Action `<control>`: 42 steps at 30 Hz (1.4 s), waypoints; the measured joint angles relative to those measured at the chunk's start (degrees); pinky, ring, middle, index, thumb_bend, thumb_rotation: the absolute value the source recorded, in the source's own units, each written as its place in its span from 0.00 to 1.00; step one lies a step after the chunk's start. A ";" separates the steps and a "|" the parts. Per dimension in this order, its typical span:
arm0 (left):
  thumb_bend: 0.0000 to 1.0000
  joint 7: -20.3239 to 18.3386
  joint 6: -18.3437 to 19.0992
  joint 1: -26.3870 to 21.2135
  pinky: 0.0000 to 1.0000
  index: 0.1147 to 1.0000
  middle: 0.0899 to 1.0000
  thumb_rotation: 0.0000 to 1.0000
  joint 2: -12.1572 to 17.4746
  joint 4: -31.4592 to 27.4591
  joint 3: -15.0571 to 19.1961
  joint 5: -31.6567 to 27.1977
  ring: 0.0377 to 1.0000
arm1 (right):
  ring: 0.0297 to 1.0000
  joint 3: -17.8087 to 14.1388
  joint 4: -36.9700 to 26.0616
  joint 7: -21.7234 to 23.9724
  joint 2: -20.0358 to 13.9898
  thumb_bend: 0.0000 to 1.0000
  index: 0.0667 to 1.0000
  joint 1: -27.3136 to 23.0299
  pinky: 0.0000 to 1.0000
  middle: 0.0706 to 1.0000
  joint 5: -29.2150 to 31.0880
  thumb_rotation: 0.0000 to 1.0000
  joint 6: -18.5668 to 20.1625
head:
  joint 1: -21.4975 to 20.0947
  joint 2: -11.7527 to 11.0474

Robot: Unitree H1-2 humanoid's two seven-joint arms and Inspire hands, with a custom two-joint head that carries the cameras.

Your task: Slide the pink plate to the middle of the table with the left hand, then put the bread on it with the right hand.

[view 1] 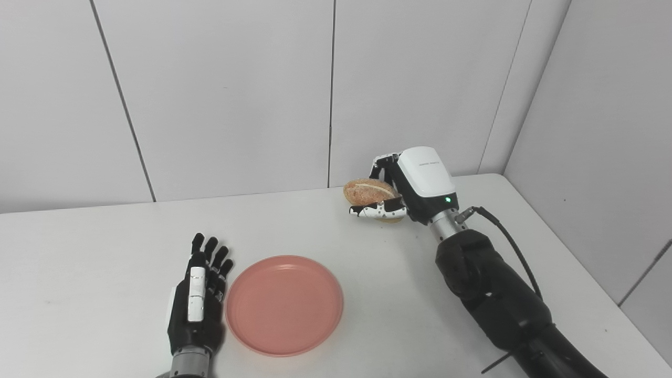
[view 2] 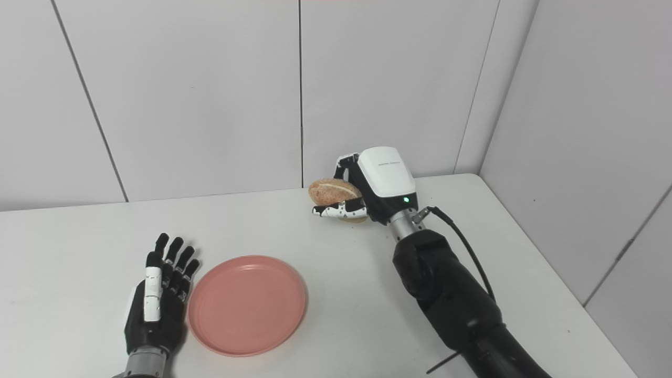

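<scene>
1. The left hand (view 1: 197, 299) lies at the near left of the white table (view 1: 94, 252), edge-on, with its fingers stretched straight out toward the far wall and slightly fanned. It holds nothing. Its inner side is touching or just beside the left rim of the plate; from these views I cannot tell which.

2. The plate (view 1: 285, 304) is pink, round and shallow, with a low raised rim. It sits flat on the table near the front edge, a little left of the table's middle, with nothing on it.

3. The bread (view 1: 367, 191) is a small oval roll with a brown crust and a pale split along its top. It is toward the back of the table, close to the wall, well apart from the plate and to its right. Whether its underside touches the table or is just off it is unclear.

4. The right hand (view 1: 404, 191) is wrapped around the bread from the right: the thumb runs along the near side low down, and the fingers curl over the far side, so the roll is gripped between them. The black right forearm (view 1: 493, 294) comes up from the bottom right corner, with a cable looping beside the wrist.
</scene>
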 measured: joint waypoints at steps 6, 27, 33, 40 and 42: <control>0.92 0.23 -0.01 0.27 0.94 1.00 0.98 0.75 -0.39 -0.34 -0.53 1.15 0.96 | 0.14 -0.40 -2.65 2.46 1.46 0.58 0.29 0.60 0.11 0.18 0.05 0.37 0.18 | 3.77 0.88; 0.88 2.34 -0.37 0.91 0.90 1.00 0.98 0.76 -2.79 -0.79 -1.96 3.63 0.96 | 0.15 1.03 -9.98 6.24 6.07 0.60 0.30 3.81 0.12 0.19 0.99 0.44 -0.49 | 12.48 2.99; 0.87 2.86 -0.74 1.33 0.90 1.00 0.97 0.76 -3.73 -1.09 -2.51 3.99 0.95 | 0.16 1.26 -10.68 7.89 7.38 0.60 0.34 4.40 0.13 0.21 1.55 0.48 -0.50 | 14.50 3.60; 0.85 3.38 -0.73 1.45 0.89 1.00 0.96 0.76 -4.03 -1.26 -2.87 4.10 0.95 | 0.16 2.79 -10.84 8.95 9.24 0.61 0.33 5.43 0.13 0.21 0.85 0.50 -0.50 | 14.94 3.87; 0.85 3.51 -0.72 1.45 0.89 1.00 0.96 0.76 -4.03 -1.28 -2.91 4.10 0.95 | 0.16 3.31 -10.87 8.97 9.70 0.61 0.33 5.44 0.12 0.20 0.47 0.49 -0.50 | 14.94 3.96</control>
